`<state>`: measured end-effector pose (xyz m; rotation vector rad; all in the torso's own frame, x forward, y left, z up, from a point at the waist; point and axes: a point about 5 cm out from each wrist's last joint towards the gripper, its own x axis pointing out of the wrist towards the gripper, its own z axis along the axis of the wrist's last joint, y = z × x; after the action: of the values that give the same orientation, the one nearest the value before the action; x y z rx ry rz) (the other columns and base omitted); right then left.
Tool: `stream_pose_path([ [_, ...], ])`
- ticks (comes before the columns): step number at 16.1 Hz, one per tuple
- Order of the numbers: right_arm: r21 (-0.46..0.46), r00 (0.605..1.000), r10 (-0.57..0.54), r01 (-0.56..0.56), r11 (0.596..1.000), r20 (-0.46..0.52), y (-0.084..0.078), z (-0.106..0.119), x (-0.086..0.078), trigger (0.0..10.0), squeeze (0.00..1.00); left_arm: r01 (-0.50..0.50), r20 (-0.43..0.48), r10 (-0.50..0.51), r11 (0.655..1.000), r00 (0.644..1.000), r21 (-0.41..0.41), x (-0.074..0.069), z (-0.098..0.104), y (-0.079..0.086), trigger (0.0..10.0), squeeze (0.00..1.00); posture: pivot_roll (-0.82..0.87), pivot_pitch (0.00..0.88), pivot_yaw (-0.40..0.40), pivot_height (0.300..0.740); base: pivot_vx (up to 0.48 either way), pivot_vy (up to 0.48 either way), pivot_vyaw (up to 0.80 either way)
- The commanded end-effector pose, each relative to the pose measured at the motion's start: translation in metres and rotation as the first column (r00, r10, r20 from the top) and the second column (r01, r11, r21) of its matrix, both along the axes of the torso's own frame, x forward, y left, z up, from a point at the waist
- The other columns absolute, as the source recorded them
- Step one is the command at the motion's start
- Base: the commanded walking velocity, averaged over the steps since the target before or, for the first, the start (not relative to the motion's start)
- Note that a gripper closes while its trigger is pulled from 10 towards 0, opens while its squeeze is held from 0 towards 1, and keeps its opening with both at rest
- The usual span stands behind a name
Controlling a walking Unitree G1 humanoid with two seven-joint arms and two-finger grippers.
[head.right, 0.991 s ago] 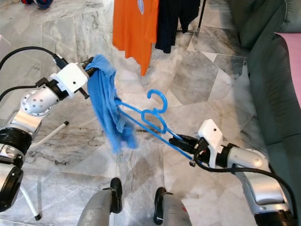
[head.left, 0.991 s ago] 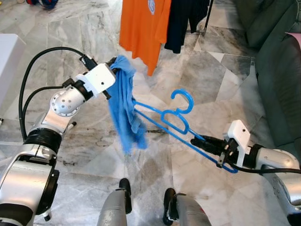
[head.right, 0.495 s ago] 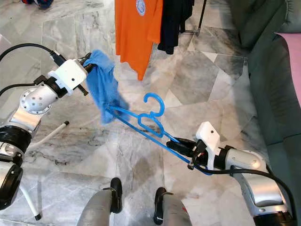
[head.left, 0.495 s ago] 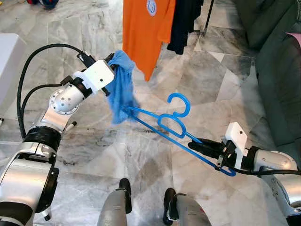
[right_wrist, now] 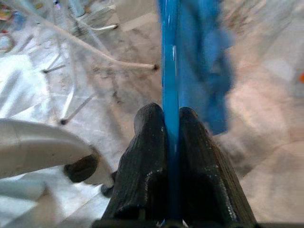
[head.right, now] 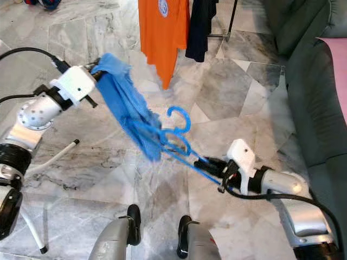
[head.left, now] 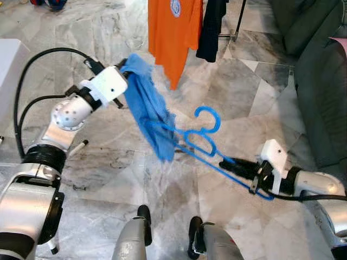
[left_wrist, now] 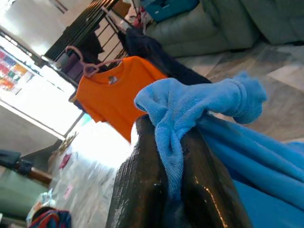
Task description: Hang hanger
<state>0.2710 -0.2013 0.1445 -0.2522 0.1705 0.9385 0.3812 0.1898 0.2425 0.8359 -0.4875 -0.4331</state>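
Observation:
A blue plastic hanger [head.left: 203, 138] is held out over the marble floor, hook up, by my right gripper [head.left: 227, 161], which is shut on its sloping upper arm. A blue cloth garment [head.left: 152, 114] hangs from my left gripper [head.left: 126, 65], which is shut on a bunched corner of it [left_wrist: 190, 109]. The cloth drapes down and right, and its lower part hangs behind the hanger's far end. In the right wrist view the garment [right_wrist: 204, 61] shows beyond the bar.
An orange T-shirt [head.left: 173, 32] and a dark garment [head.left: 210, 27] hang on a rack at the back. A dark green sofa [head.left: 320, 81] lines the right side. A white table edge [head.left: 8, 65] stands at far left. My own feet [head.left: 143, 216] are below.
The left gripper has swung the blue garment right and down, so the cloth now hangs behind the hanger's far end. The hanger has stayed about where it was; the view has hardly shifted.

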Motion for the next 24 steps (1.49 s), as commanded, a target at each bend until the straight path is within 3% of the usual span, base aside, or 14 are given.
stream_pose_path([
  [1,-0.003,0.999,-0.040,0.040,0.999,0.037,-0.008,0.005,0.002,10.0,0.00,-0.036,0.004,0.036,0.999,0.999,-0.007,-0.001,0.000,0.010,10.0,0.00,0.05,0.349,0.028,0.740,0.000,0.000,0.00],
  [5,-0.027,0.984,-0.144,0.148,0.989,0.108,-0.018,0.008,0.012,10.0,0.00,-0.039,-0.004,0.039,0.999,0.999,0.029,0.000,0.000,0.012,10.0,0.00,0.05,0.349,0.032,0.740,0.000,0.000,0.00],
  [13,-0.016,0.987,-0.122,0.125,0.992,0.104,-0.011,0.004,0.017,10.0,0.00,0.056,-0.005,-0.056,0.997,0.998,0.052,-0.003,0.006,0.003,10.0,0.00,0.06,0.351,0.033,0.740,0.000,0.000,0.00],
  [19,0.001,0.999,-0.044,0.044,0.999,0.008,-0.012,-0.002,-0.002,10.0,0.00,0.067,0.007,-0.068,0.997,0.998,0.042,-0.002,0.011,0.000,10.0,0.00,0.05,0.352,0.036,0.740,0.000,0.000,0.00],
  [24,0.009,0.999,-0.033,0.033,0.999,-0.019,-0.012,-0.005,-0.005,10.0,0.00,0.105,0.023,-0.105,0.994,0.994,0.032,-0.003,0.016,-0.006,10.0,0.00,0.05,0.349,0.040,0.740,0.000,0.000,0.00],
])
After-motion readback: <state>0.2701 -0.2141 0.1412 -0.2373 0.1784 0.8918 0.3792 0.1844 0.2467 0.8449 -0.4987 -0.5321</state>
